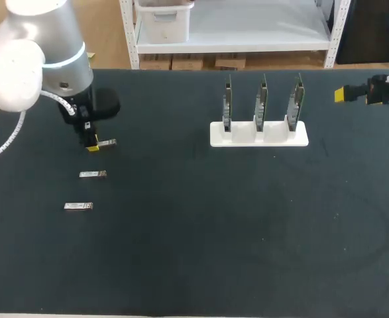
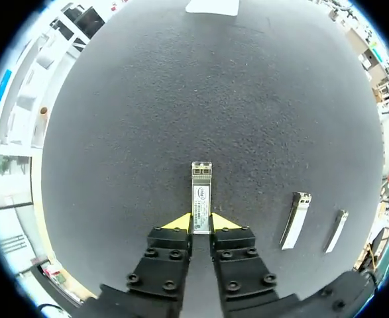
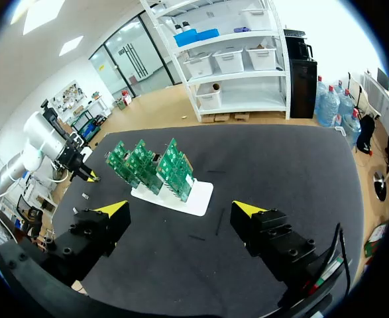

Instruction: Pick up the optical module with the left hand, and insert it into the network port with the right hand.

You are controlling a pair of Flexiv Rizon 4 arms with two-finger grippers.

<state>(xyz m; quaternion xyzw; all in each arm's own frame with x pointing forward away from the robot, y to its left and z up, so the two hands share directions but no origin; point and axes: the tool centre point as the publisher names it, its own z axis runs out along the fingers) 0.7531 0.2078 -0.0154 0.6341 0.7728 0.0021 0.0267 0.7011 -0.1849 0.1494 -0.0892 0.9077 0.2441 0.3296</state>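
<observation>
One risk: the left gripper (image 2: 201, 224) clamps only the optical module (image 2: 201, 191) by its tail end, so lifting could tilt or drop it, while the right gripper (image 3: 181, 211) hangs wide open.

Black table (image 1: 181, 232) carries optical modules (image 1: 93, 174); white rack (image 1: 259, 134).

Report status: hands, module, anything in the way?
Left hand shut on small silver metal optical module, on black table. Right hand open, apart from white rack of green circuit boards. Two spare modules nearby, not blocking.

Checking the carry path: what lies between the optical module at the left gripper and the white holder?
Nothing: head view shows bare tabletop between optical module and white holder.
</observation>
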